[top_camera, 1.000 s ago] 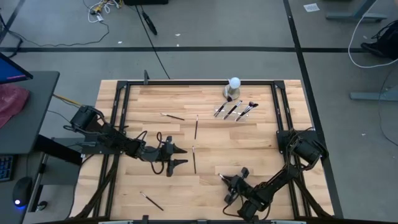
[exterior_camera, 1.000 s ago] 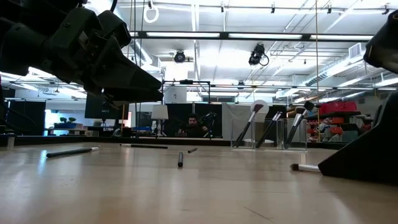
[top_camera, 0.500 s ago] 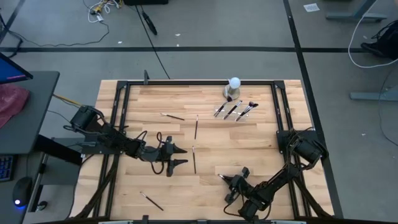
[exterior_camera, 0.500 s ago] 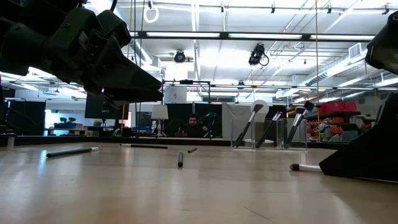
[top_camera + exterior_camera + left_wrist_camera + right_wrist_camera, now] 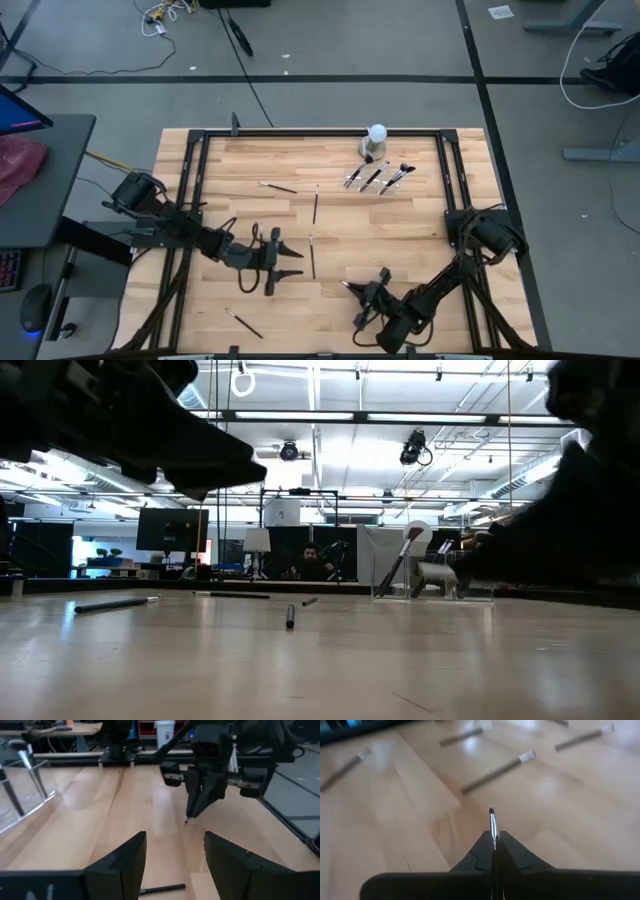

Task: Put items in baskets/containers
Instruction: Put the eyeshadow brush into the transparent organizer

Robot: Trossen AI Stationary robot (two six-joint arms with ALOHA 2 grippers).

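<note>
My right gripper (image 5: 349, 288) is near the table's near edge, shut on a thin brush (image 5: 493, 826) whose silver end sticks out past the fingertips. My left gripper (image 5: 299, 263) is open to its left, above the wood and touching nothing, its fingers (image 5: 131, 854) pointing at the right gripper (image 5: 204, 795). Loose brushes lie flat on the table (image 5: 312, 257) (image 5: 315, 203) (image 5: 277, 187) (image 5: 243, 322). The clear tray (image 5: 380, 177) sits near the far edge with several brushes leaning in it. My right gripper pinches the brush between its two shut fingers, on the handle just behind the silver ferrule (image 5: 493, 834). The brush lies along the fingers, with its tip (image 5: 186, 821) pointing ahead and slanting down toward the table. It is lifted clear of the wood.
A white ball on a grey base (image 5: 376, 133) stands at the far edge next to the tray. A black metal frame (image 5: 300, 133) runs round the table. One brush (image 5: 162, 890) lies just under my left gripper. Loose brushes lie between the two grippers and the tray.
My right gripper has risen and moved a little toward the table's left, taking the brush up off the wood where it lay. My left gripper has shifted slightly toward the near edge and stays open.
</note>
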